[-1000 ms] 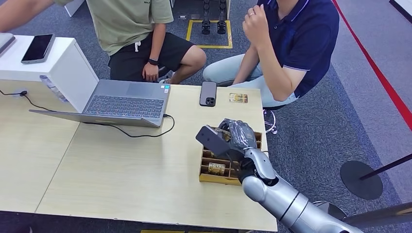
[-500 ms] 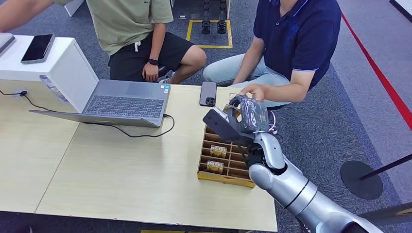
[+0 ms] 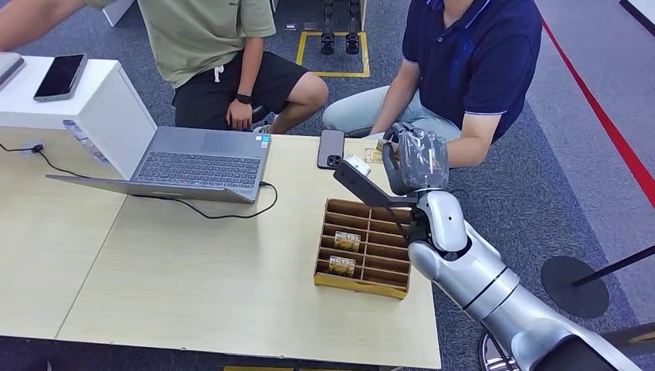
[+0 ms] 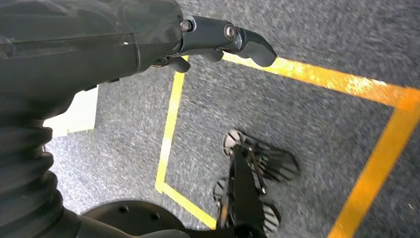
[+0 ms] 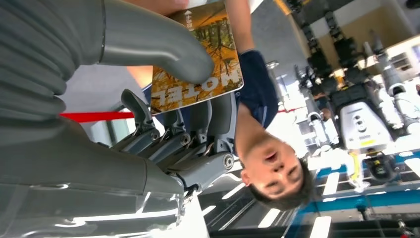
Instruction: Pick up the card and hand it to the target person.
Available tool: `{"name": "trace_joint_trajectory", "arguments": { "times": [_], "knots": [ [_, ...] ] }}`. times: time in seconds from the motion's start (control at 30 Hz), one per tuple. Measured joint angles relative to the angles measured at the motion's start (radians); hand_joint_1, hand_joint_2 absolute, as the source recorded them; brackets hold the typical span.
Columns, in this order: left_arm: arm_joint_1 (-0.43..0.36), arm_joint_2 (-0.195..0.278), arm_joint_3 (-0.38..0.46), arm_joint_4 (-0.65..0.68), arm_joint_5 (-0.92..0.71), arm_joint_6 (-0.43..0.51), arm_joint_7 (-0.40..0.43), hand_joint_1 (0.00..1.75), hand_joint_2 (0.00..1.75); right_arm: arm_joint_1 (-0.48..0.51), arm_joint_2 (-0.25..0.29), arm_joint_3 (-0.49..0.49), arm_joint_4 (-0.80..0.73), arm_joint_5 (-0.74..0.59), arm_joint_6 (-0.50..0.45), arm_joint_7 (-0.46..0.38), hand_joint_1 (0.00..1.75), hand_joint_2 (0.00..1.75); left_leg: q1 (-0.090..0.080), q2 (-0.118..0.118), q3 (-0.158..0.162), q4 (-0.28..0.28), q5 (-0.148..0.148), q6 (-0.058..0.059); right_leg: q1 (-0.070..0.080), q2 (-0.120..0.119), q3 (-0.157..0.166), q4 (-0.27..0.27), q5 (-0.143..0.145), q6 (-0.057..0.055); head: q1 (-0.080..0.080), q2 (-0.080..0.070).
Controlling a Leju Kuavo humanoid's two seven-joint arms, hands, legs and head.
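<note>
The card [image 5: 198, 59], printed with orange-brown trees and the word HOTEL, is pinched between the thick thumb and the dark fingers [image 5: 218, 119] of my right hand. In the head view my right hand [image 3: 417, 158] is raised above the table's far edge, right in front of the person in the navy shirt [image 3: 471, 54]. That person's hand [image 3: 386, 144] is just behind my fingers, at the card's far end. My left hand [image 4: 148, 34] hangs over the carpet with nothing in it, fingers apart.
A wooden divided box [image 3: 359, 286] with two more cards [image 3: 347, 240] sits on the table under my right arm. A black phone [image 3: 330, 148] and an open laptop [image 3: 197, 164] lie further back. A second person in a green shirt [image 3: 205, 35] sits behind the laptop.
My right hand has lifted from the box and travelled away from me toward the navy-shirted person. That person lowered an arm and brought a hand to mine.
</note>
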State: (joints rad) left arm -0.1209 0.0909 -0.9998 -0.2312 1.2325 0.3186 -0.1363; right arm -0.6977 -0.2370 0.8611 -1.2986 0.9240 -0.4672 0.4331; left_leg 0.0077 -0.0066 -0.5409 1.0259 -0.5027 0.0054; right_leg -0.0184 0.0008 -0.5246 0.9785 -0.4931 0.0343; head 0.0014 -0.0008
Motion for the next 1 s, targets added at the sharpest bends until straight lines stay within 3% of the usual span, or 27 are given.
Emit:
{"name": "trace_joint_trajectory", "arguments": {
  "times": [0.1, 0.23, 0.33, 0.47, 0.73, 1.0],
  "knots": [
    [-0.004, -0.002, -0.003, 0.000, 0.000, -0.004, -0.004, 0.00, 1.75, -0.003, -0.006, -0.004, 0.002, 0.017, 0.010, 0.010, 1.41, 1.75, 0.000, 0.000, 0.000, 0.000, 0.000, 0.000, 0.000, 0.000, 0.000, 0.000, 0.000, 0.000, 0.000, 0.000],
    [-0.004, -0.003, -0.007, 0.000, -0.005, -0.006, -0.006, 0.00, 1.75, -0.003, -0.009, -0.007, 0.007, 0.029, 0.013, 0.015, 0.00, 1.75, 0.000, 0.000, 0.000, 0.000, 0.000, 0.000, 0.000, 0.000, 0.000, 0.000, 0.000, 0.000, 0.000, 0.000],
    [-0.005, -0.003, -0.007, 0.000, -0.011, -0.010, -0.007, 0.00, 1.75, -0.003, -0.013, -0.007, 0.008, 0.033, 0.016, 0.016, 0.00, 1.75, 0.000, 0.000, 0.000, 0.000, 0.000, 0.000, 0.000, 0.000, 0.000, 0.000, 0.000, 0.000, 0.000, 0.000],
    [-0.006, -0.003, -0.007, 0.000, -0.010, -0.012, -0.010, 0.00, 0.00, -0.003, -0.016, -0.009, 0.008, 0.033, 0.024, 0.018, 0.00, 1.75, 0.000, 0.000, 0.000, 0.000, 0.000, 0.000, 0.000, 0.000, 0.000, 0.000, 0.000, 0.000, 0.000, 0.000],
    [-0.007, -0.004, -0.007, 0.000, -0.004, -0.008, -0.009, 0.00, 0.00, 0.002, -0.019, -0.022, 0.008, 0.000, 0.025, 0.013, 0.00, 1.75, 0.000, 0.000, 0.000, 0.000, 0.000, 0.000, 0.000, 0.000, 0.000, 0.000, 0.000, 0.000, 0.000, 0.000],
    [0.009, -0.004, -0.007, 0.000, 0.025, 0.027, 0.038, 0.00, 0.00, 0.112, -0.005, -0.062, -0.006, -0.580, -0.055, -0.225, 0.00, 1.75, 0.000, 0.000, 0.000, 0.000, 0.000, 0.000, 0.000, 0.000, 0.000, 0.000, 0.000, 0.000, 0.000, 0.000]
  ]
}}
